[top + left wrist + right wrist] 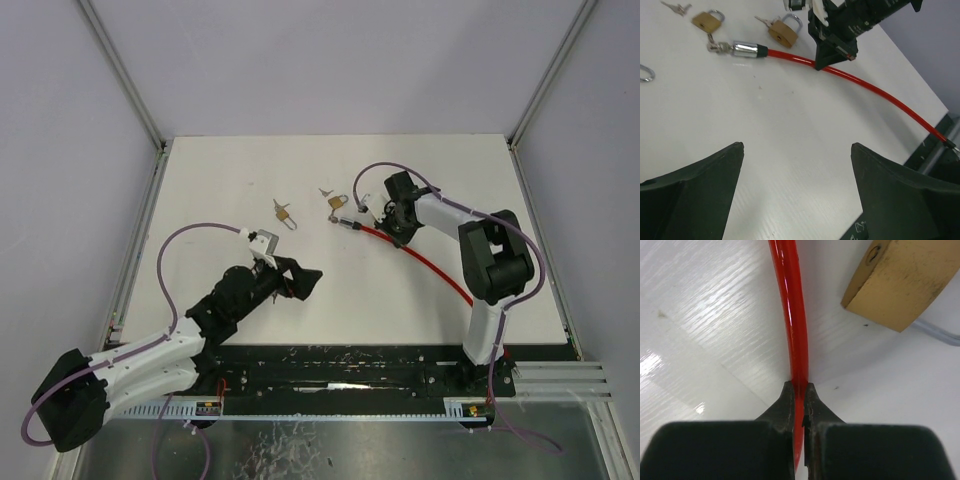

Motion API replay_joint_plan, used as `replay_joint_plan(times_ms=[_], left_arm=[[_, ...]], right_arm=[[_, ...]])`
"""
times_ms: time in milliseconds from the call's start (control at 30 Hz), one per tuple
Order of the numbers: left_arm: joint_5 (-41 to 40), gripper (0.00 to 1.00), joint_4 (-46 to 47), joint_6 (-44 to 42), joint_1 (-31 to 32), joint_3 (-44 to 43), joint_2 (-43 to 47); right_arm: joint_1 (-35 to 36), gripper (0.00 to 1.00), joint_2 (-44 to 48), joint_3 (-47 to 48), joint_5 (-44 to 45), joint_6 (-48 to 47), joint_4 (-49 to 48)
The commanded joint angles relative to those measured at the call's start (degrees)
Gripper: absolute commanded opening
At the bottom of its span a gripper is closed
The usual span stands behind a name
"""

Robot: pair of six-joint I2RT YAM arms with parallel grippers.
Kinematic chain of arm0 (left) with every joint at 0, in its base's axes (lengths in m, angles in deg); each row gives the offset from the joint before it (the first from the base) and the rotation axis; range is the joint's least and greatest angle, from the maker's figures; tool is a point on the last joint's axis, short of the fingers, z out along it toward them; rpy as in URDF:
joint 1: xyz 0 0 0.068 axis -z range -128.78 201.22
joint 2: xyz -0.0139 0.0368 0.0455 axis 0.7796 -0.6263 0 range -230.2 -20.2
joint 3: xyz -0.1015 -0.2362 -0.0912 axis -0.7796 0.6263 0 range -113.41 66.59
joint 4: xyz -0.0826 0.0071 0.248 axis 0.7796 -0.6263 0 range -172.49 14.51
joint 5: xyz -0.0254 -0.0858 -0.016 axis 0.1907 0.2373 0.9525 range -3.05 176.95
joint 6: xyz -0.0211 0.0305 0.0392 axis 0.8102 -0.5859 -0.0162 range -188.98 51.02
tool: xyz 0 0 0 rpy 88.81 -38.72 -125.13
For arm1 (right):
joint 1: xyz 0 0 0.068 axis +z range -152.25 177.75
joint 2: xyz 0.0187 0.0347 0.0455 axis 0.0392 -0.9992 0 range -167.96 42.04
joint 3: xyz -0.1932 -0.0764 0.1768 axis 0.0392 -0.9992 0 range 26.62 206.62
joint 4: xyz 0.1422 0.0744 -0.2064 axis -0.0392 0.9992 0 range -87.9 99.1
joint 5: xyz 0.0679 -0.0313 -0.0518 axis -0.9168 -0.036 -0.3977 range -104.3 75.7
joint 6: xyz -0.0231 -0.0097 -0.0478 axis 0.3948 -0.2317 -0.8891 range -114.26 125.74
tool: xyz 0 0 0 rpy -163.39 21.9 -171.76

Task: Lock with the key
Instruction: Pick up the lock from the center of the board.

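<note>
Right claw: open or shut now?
Shut: the right claw grips the red cable; right wrist view shows the jaws pressed against both its sides, no gap.

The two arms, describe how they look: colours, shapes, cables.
Both the left arm and right arm have white links with bulky black joints. A lilac cable loops along each. The left tool and right tool are dark, with wedge-shaped fingers tapering to narrow tips.
</note>
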Motion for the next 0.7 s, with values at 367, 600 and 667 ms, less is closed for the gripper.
replay_joint_plan(times_ms=[367, 600, 667], left_arm=[[16.06, 0.82, 37.94, 13.96, -2.26, -1.13, -15.15], [10.9, 0.8, 53.84, 24.5, -3.15, -4.33, -32.34], [8.93, 0.8, 58.75, 25.42, -3.14, -5.46, -37.53]], right_arm=[[-4.77, 0.0, 15.39, 3.78, -28.0, 2.73, 5.79], [-5.24, 0.0, 15.4, 4.54, -34.08, 6.22, 4.11], [-5.26, 0.0, 17.21, 4.73, -35.65, 7.16, 3.33]])
